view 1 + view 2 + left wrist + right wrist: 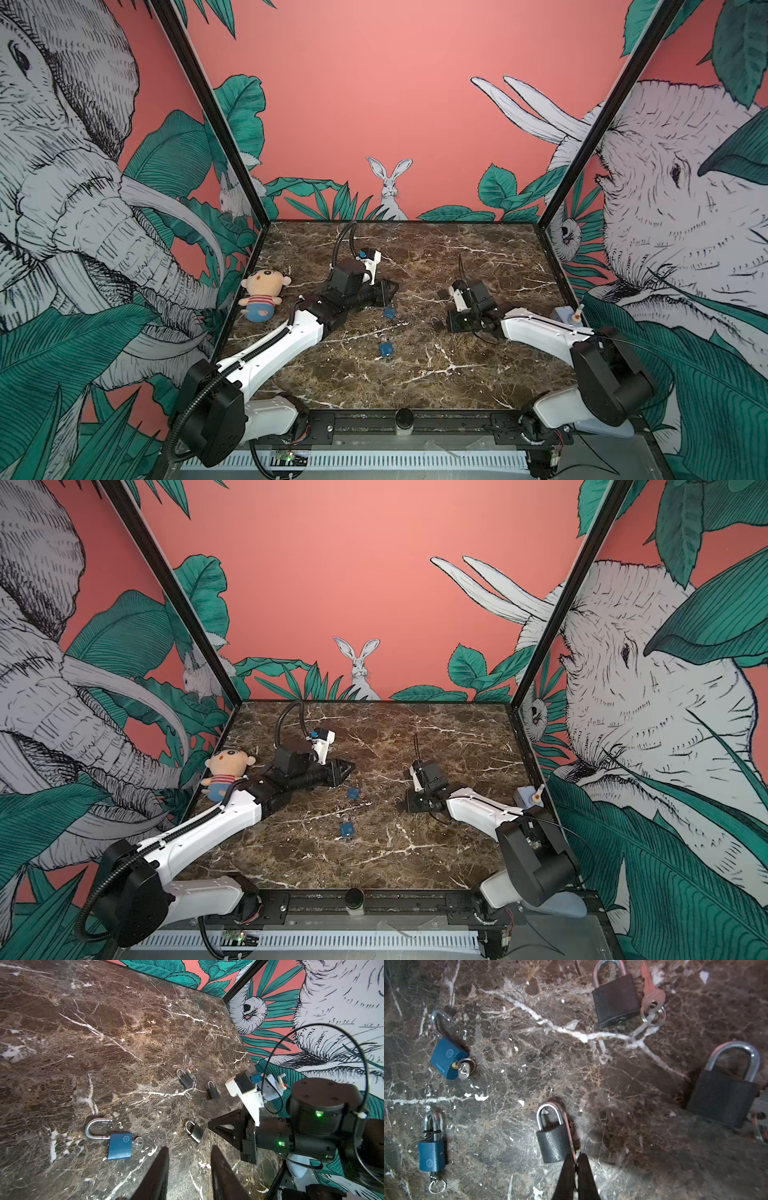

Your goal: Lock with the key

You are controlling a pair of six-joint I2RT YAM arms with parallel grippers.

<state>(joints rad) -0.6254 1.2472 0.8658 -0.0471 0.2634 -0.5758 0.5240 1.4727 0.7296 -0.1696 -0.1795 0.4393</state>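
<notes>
Left wrist view: the left claw (189,1167) stands spread over the marble table (104,1032), gripping nothing. A blue padlock (120,1146) with its shackle swung open and a key (137,1143) in its base lies flat well below that claw's fingertips. A small grey padlock (195,1131) lies on the table too, with the right claw (209,1124), pressed together, just beside it.

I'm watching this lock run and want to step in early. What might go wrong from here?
1. The right tool, shut, sits close beside the small dark padlock; moving, it may shove it away.
2. The blue padlock, shackle open, lies loose on the marble table; the open left tool may slide it rather than lock it.
</notes>
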